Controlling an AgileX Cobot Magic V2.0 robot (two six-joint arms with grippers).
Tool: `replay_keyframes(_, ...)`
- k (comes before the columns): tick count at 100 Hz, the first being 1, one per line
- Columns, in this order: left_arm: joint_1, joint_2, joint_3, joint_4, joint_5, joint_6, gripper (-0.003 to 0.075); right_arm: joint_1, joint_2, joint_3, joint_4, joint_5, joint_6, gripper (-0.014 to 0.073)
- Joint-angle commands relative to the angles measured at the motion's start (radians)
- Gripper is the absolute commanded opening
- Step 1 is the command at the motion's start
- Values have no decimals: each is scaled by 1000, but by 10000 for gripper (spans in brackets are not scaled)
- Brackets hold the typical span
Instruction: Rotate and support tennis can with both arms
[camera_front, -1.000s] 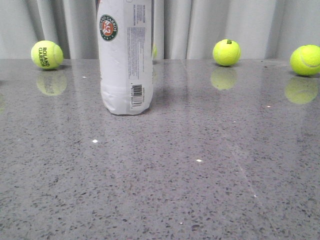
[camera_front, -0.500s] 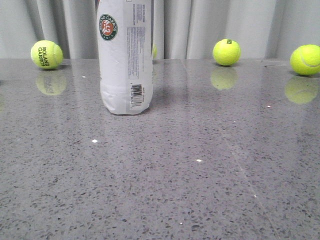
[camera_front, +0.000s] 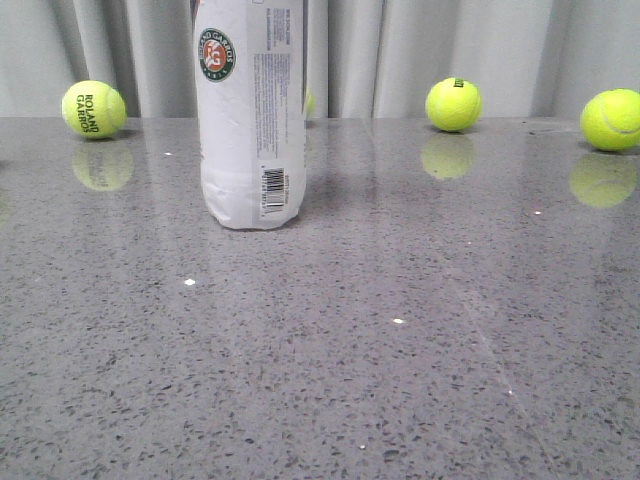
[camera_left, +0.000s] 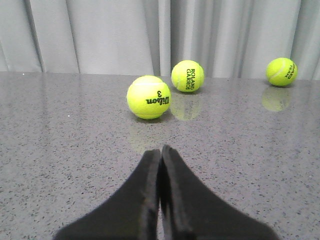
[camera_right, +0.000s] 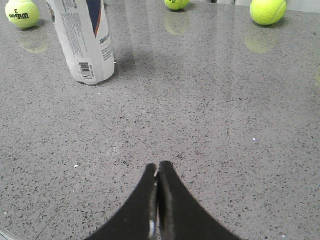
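Note:
The tennis can (camera_front: 251, 110) stands upright on the grey speckled table, left of centre in the front view, its Roland Garros logo and barcode facing the camera; its top is cut off by the frame. The right wrist view also shows the tennis can (camera_right: 84, 40), far from my right gripper (camera_right: 158, 166), which is shut and empty low over the table. My left gripper (camera_left: 161, 150) is shut with nothing in it, pointing at tennis balls; the can is out of that view. Neither gripper appears in the front view.
Yellow-green tennis balls lie near the back curtain: one at the left (camera_front: 93, 109), one at mid-right (camera_front: 453, 104), one at the far right (camera_front: 611, 120). A Wilson ball (camera_left: 148, 97) sits ahead of the left gripper, with a Roland Garros ball (camera_left: 187, 76) behind it.

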Motion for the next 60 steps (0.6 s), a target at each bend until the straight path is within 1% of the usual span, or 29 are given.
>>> replay_keyframes(1, 1, -36, 45, -9, -80, -12, -20, -3, 13, -26, -15, -80, -3, -68)
replay_keyframes(20, 1, -36, 45, -9, -80, -12, -20, -3, 13, -26, -21, -99, -3, -68)
replay_keyframes(33, 1, -36, 45, -9, -80, -12, -20, -17, 13, 3, -27, -205, -3, -68)
replay_keyframes(44, 1, -36, 45, -9, -80, -12, -20, -80, 13, 56, -66, -336, -3, -68)
replay_keyframes(60, 1, -36, 45, -9, -80, -12, -20, -212, 8, 155, -67, -522, -3, -68)
